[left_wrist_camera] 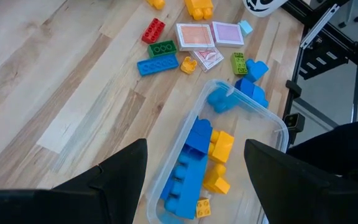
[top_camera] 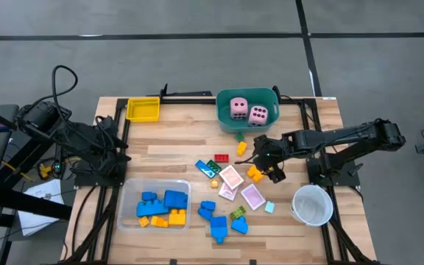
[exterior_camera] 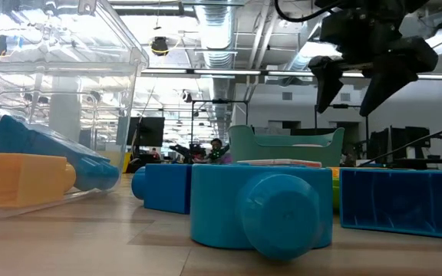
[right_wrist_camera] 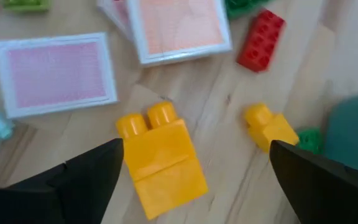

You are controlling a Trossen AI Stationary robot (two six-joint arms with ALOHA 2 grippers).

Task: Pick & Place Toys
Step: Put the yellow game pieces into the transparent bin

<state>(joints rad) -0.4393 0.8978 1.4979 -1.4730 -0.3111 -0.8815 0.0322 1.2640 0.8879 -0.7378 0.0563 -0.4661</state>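
A: While the right hand (top_camera: 266,163) hangs over the wooden table (top_camera: 175,143) with its fingers spread wide and nothing between them, what is the status of the sorting?

B: Partly done, by my estimate. Two pink foam dice with dark dots (top_camera: 247,110) sit in the teal plastic tub (top_camera: 224,121) just beyond the hand. A group of blue and yellow-orange plastic building blocks (top_camera: 160,207) lies in the clear plastic tray (top_camera: 129,191), well away on the left arm's side.

A: What remains loose?

B: The yellow-orange two-stud plastic block (right_wrist_camera: 161,155) lies directly below the open fingers. A smaller yellow-orange block (right_wrist_camera: 270,129) and a red plastic block (right_wrist_camera: 261,40) lie just beside it. Pink-and-white cards (top_camera: 241,188) lie near the hand, and a cluster of blue blocks (top_camera: 216,219) with a green block lies farther off, toward the table's front edge. The small yellow plastic tray (top_camera: 143,109) looks empty.

A: State the left hand.

B: The left hand (left_wrist_camera: 194,168) waits high at the table's left edge, fingers apart, holding nothing.

A: Clearance?

B: The two-stud block stands apart from the cards, so there is room on both sides for the fingers. The tub wall is near on one side; the white cup (top_camera: 313,205) stands near on the other. The left half of the table is mostly bare.
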